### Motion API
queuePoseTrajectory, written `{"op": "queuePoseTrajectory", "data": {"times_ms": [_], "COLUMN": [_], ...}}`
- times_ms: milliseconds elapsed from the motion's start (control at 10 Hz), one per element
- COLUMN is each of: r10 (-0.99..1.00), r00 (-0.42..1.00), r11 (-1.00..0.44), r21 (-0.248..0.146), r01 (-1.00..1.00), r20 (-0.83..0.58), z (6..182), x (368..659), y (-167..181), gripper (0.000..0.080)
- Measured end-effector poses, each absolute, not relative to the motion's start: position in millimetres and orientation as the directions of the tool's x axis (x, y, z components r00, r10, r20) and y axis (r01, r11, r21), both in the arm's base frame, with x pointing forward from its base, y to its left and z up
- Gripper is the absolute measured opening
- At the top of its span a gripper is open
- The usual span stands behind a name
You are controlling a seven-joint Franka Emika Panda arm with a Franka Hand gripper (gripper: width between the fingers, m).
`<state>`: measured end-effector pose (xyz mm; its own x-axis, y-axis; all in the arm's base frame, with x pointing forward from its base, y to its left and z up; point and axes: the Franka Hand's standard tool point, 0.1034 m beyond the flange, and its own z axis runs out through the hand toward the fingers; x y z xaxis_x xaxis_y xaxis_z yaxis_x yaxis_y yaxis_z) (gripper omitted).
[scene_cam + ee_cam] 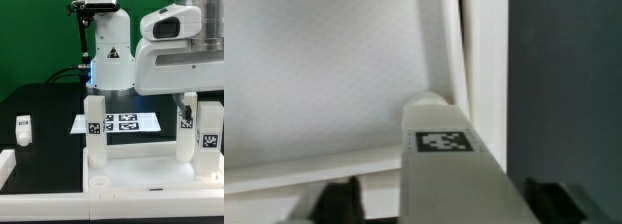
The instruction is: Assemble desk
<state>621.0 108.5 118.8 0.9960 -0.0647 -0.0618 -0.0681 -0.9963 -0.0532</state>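
Jaws: gripper (445,205) astride one upright leg (452,170), a finger (342,200) on each side; whether clamped or merely close, cannot tell
Beneath jaws: tabletop (331,90); the leg stands near its corner
Beside jaws: second leg (211,130) just alongside; third leg (95,132) well apart across the slab
Beyond jaws: marker board (120,123); loose leg (23,127) farthest off, on the black table (50,105)
Step judged: seating this leg in the tabletop
Method advised: hold the flat faces squarely; keep the leg plumb; avoid side load; mind the second leg alongside
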Motion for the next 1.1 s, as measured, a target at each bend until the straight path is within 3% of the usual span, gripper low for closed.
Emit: {"op": "queuePoseTrajectory", "data": {"times_ms": [300,500,700,800,900,1100], "r10": [-0.262,-0.498,-0.726,-0.846,-0.916,-0.968], "r00": [0.962,0.866,0.686,0.532,0.394,0.226], "r11": [-0.963,-0.866,-0.685,-0.527,-0.385,-0.216], "r21": [-0.042,-0.034,-0.047,-0.096,-0.109,-0.098], "r01": [-0.265,-0.5,-0.727,-0.845,-0.916,-0.971], "r20": [-0.071,-0.043,-0.031,-0.044,-0.077,-0.106], "z": [118.7,117.8,117.1,117.1,116.9,117.2], "x": [621,623,627,632,633,636], "y": [110,117,121,120,119,119], "gripper": [0.0284,0.0284,0.0284,0.0284,0.0285,0.0285]}}
